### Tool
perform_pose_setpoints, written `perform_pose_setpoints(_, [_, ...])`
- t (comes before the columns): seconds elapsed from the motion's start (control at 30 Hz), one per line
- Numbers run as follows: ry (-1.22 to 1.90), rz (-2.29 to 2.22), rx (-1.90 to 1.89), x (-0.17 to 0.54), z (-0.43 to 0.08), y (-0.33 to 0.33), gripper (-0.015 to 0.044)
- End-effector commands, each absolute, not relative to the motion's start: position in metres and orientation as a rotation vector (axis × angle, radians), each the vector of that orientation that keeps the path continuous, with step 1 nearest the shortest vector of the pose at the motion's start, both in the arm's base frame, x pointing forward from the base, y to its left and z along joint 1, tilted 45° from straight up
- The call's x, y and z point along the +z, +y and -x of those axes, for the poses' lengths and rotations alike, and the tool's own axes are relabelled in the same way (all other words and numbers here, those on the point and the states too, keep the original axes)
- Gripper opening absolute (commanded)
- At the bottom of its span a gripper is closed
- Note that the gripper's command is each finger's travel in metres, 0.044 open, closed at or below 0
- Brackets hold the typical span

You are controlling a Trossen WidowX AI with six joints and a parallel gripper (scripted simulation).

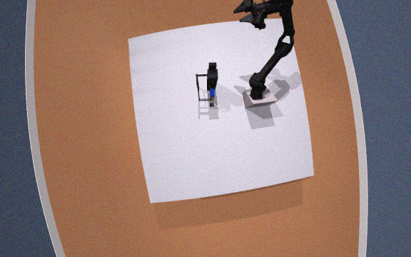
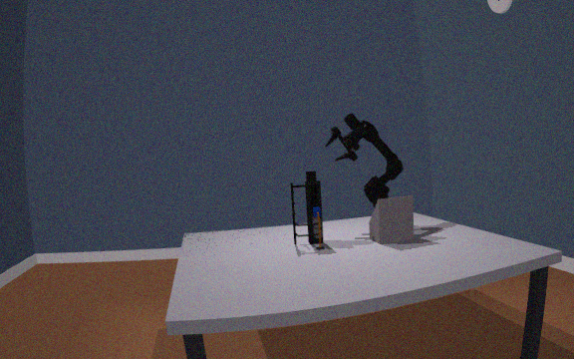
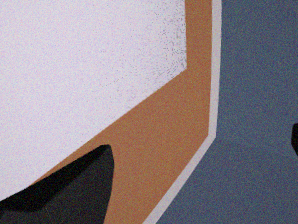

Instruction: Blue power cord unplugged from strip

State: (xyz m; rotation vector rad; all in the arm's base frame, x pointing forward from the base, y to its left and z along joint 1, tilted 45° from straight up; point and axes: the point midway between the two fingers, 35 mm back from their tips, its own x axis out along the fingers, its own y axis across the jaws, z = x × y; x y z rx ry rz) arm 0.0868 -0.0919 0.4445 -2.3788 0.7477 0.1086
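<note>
Approach not yet begun: pincer spread and far from plug

Pincer [image 2: 339, 145] raised high above the robot's base, fingers spread wide, nothing between them. Well apart from the power strip [image 2: 313, 206], which stands upright near the middle of the white surface [image 2: 347, 289], just beside a thin black rack [image 2: 297, 213]. Blue plug [image 2: 317, 212] seated low on the strip's face, apparently in its socket still; something orange [image 2: 319, 234] trails down from it to the surface, too small to tell whether cord or pin.

Judged as the very first step: reach, with no contact made. Wrist view shows only surface edge, floor and wall, so the pincer is aimed away from the strip.

Next move calls for swinging the arm round and down toward the strip, lining the open fingers either side of the blue plug, closing on it, then pulling straight out from the socket face without tipping the upright strip.
</note>
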Motion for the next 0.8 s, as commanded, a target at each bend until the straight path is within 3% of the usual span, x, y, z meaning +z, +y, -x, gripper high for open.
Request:
perform_pose_setpoints(0.0, [0.748, 2.378, 0.111, 0.444, -0.088, -0.091, 0.0374])
perform_pose_setpoints(0.27, [0.777, 2.284, 0.306, 0.41, -0.172, -0.04, 0.0164])
perform_pose_setpoints(0.57, [0.921, 2.102, 0.558, 0.314, -0.263, 0.03, 0.016])
perform_pose_setpoints(0.77, [0.996, 2.06, 0.733, 0.257, -0.283, 0.053, 0.016])
